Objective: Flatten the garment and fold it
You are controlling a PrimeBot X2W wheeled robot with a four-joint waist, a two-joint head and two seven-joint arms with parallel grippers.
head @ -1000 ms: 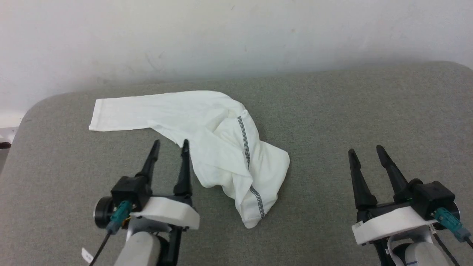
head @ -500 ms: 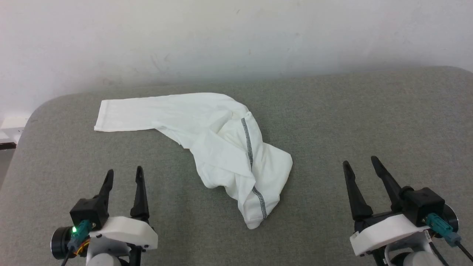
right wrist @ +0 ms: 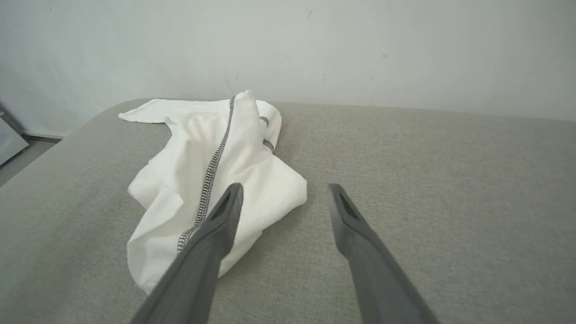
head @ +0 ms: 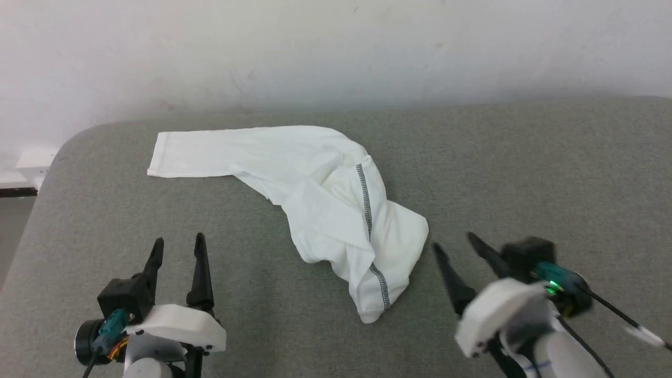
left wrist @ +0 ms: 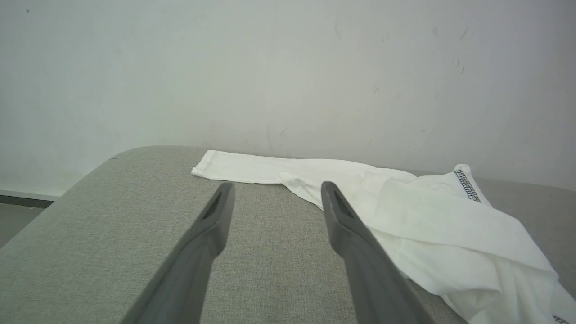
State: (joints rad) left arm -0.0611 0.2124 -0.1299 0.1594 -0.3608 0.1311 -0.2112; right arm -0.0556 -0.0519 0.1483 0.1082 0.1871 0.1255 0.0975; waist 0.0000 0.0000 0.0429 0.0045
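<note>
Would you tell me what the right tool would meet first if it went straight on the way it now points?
Probably the wall at the back: the right tool points nearly level and would pass over the garment, though its height above the fabric is unclear.

No text, number or sign can be read. The garment (head: 325,205) bears no lettering; a small white tag (head: 641,335) behind the right tool (head: 453,241) is blurred.

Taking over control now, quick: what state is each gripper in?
Left gripper: open, holding nothing.
Right gripper: open, holding nothing, close beside the garment.
</note>
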